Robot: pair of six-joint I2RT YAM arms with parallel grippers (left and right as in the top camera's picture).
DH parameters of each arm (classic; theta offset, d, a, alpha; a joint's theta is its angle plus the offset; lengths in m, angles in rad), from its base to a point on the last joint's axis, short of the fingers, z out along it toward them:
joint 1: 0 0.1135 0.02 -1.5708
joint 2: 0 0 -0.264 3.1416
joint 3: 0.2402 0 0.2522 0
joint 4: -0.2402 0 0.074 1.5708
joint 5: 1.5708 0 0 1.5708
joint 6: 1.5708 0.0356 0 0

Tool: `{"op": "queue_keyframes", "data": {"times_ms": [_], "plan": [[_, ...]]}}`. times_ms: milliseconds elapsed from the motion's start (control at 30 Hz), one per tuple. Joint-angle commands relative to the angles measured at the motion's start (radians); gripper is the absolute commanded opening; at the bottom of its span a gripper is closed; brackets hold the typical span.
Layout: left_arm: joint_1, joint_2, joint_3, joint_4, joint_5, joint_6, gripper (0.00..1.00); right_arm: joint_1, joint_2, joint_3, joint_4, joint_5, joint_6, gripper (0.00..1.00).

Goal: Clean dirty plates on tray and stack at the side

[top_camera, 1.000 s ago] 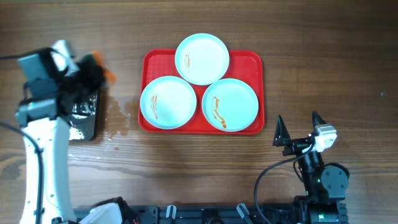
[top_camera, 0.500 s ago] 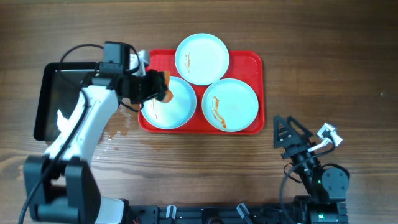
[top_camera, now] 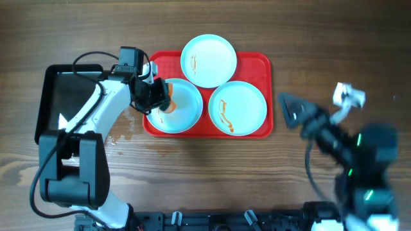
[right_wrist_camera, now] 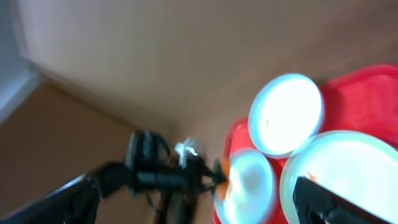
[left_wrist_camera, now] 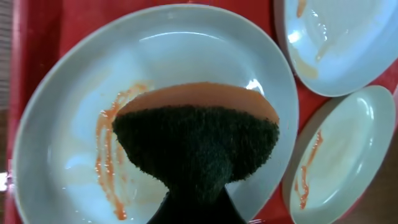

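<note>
Three pale blue-white plates lie on the red tray (top_camera: pixel 260 61): a left one (top_camera: pixel 186 112), a far one (top_camera: pixel 209 61) and a right one (top_camera: pixel 237 108), each with orange sauce smears. My left gripper (top_camera: pixel 157 95) is shut on a sponge (top_camera: pixel 168 101) with an orange body and a dark green face. It presses the sponge on the left plate (left_wrist_camera: pixel 186 56), beside a smear. My right gripper (top_camera: pixel 292 109) is blurred, open and empty, just right of the tray. The right wrist view shows the plates (right_wrist_camera: pixel 286 115) from a distance.
A black glossy tray (top_camera: pixel 64 102) lies on the wooden table at the left, under the left arm. Wet spots (top_camera: pixel 119 125) mark the wood between it and the red tray. The two other plates (left_wrist_camera: pixel 348 155) crowd the left plate's right side.
My left arm swung from the black tray to the left plate with the sponge. My right arm lifted from its rest and its gripper now points at the tray, blurred by motion.
</note>
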Motion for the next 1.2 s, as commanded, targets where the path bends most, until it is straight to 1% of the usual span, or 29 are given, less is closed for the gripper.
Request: {"op": "queue_keyframes", "data": {"times_ms": [0, 67, 100, 133, 233, 300, 367, 433, 500, 567, 600, 633, 700, 733, 867, 900, 1067, 1167], "plan": [[-0.004, 0.005, 0.003, 0.006, -0.1, -0.001, 0.04, 0.096, 0.336, 0.431, -0.352, 0.029, -0.491, 1.0], [-0.004, 0.005, 0.003, 0.006, -0.1, -0.002, 0.04, 0.169, 0.476, 0.618, -0.522, 0.147, -0.56, 1.0], [-0.004, 0.005, 0.003, 0.006, -0.1, -0.002, 0.04, 0.224, 0.578, 0.745, -0.624, 0.233, -0.595, 1.0], [-0.004, 0.005, 0.003, 0.006, -0.1, -0.002, 0.04, 0.261, 0.653, 0.829, -0.689, 0.283, -0.615, 1.0], [-0.004, 0.005, 0.003, 0.002, -0.1, -0.002, 0.04, 0.32, 0.826, 0.984, -0.789, 0.325, -0.638, 1.0], [-0.004, 0.005, 0.003, -0.005, -0.099, -0.002, 0.04, 0.338, 0.933, 1.039, -0.807, 0.274, -0.608, 1.0], [-0.004, 0.005, 0.003, -0.009, -0.099, -0.001, 0.04, 0.343, 1.021, 1.041, -0.757, 0.188, -0.505, 1.0], [-0.004, 0.005, 0.003, -0.012, -0.099, -0.002, 0.04, 0.344, 1.088, 1.04, -0.726, 0.169, -0.444, 1.0], [-0.004, 0.005, 0.003, -0.013, -0.099, -0.002, 0.04, 0.36, 1.159, 1.038, -0.687, 0.148, -0.481, 0.98], [-0.004, 0.005, 0.003, -0.016, -0.099, -0.001, 0.04, 0.398, 1.237, 1.038, -0.646, 0.139, -0.53, 0.88], [-0.004, 0.005, 0.003, -0.017, -0.099, -0.001, 0.04, 0.42, 1.275, 1.038, -0.634, 0.15, -0.541, 0.8], [-0.004, 0.005, 0.003, -0.017, -0.099, 0.003, 0.04, 0.437, 1.301, 1.038, -0.625, 0.168, -0.547, 0.71], [-0.004, 0.005, 0.003, -0.017, -0.1, 0.003, 0.04, 0.467, 1.345, 1.038, -0.598, 0.201, -0.562, 0.47], [-0.004, 0.005, 0.003, -0.017, -0.099, 0.003, 0.04, 0.478, 1.363, 1.038, -0.585, 0.222, -0.562, 0.45], [-0.004, 0.005, 0.003, -0.02, -0.099, 0.003, 0.04, 0.518, 1.417, 1.036, -0.571, 0.346, -0.558, 0.45], [-0.004, 0.005, 0.003, -0.021, -0.099, 0.006, 0.04, 0.534, 1.446, 1.033, -0.565, 0.362, -0.558, 0.41], [-0.004, 0.005, 0.003, -0.02, -0.099, 0.006, 0.04, 0.575, 1.513, 1.031, -0.538, 0.369, -0.558, 0.4], [-0.004, 0.005, 0.003, -0.02, -0.099, 0.006, 0.04, 0.586, 1.546, 1.031, -0.536, 0.417, -0.557, 0.4]]}}
